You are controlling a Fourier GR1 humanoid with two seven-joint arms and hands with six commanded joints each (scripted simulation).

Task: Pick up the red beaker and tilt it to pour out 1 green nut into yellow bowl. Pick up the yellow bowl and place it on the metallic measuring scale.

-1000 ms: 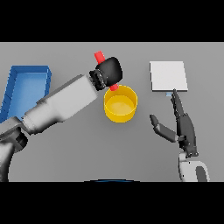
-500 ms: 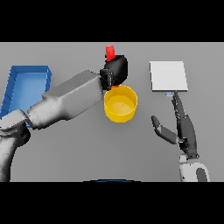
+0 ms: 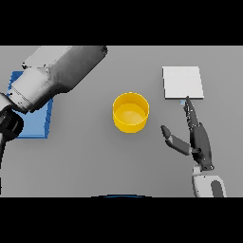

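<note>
Yellow bowl, blue tray

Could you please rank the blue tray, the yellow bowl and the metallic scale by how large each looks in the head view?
1. Metallic scale, largest fully visible footprint.
2. Yellow bowl, slightly smaller.
Blue tray: unranked, since the left arm covers most of it; only a strip shows.

Bare table separates yellow bowl from scale and right hand.

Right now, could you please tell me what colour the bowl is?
Yellow: the bowl shows plainly in the head view.
</note>
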